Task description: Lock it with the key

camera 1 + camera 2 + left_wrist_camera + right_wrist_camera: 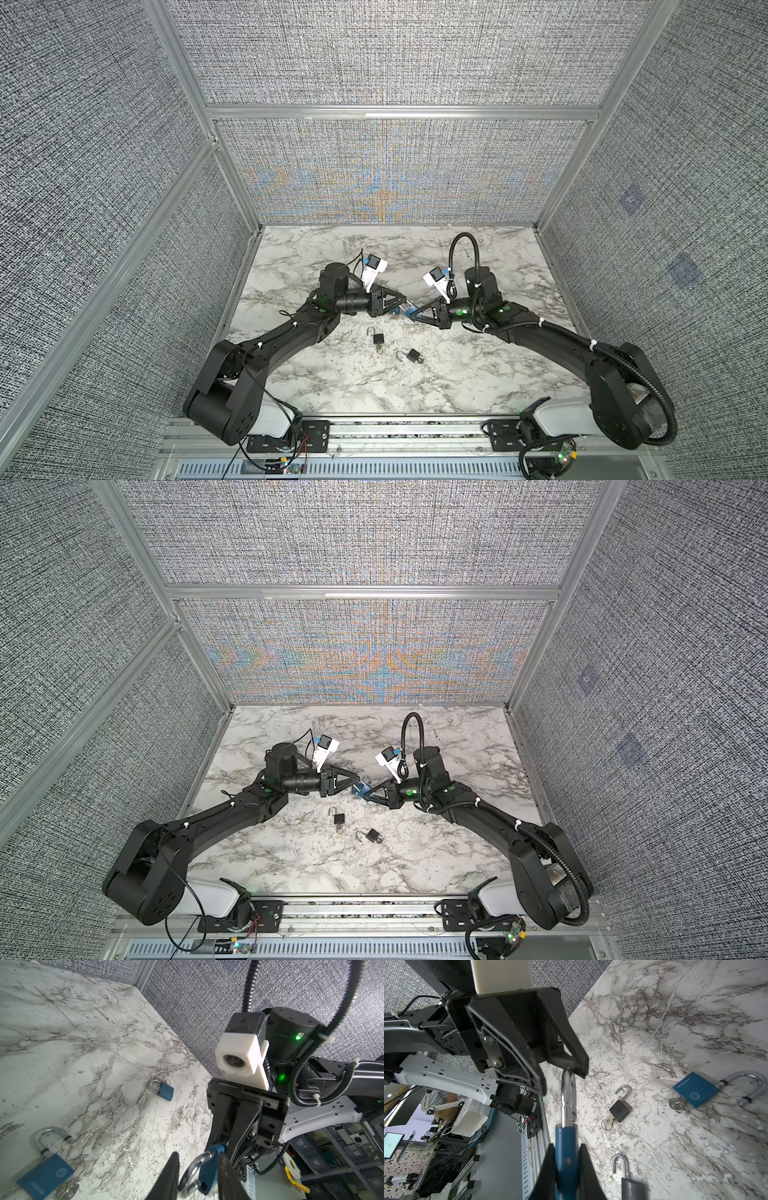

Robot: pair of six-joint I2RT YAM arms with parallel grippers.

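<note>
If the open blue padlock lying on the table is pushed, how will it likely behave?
The padlock lies flat on its broad face, so it would probably slide, not roll. Its open shackle may swing. The keys at its base look loose and would likely trail.

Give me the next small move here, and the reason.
Probably close the left gripper on the shackle, so it can be pushed home. The right gripper clamps the blue lock, the shackle's free end sits outside its hole, and the left jaws stand apart around it.
</note>
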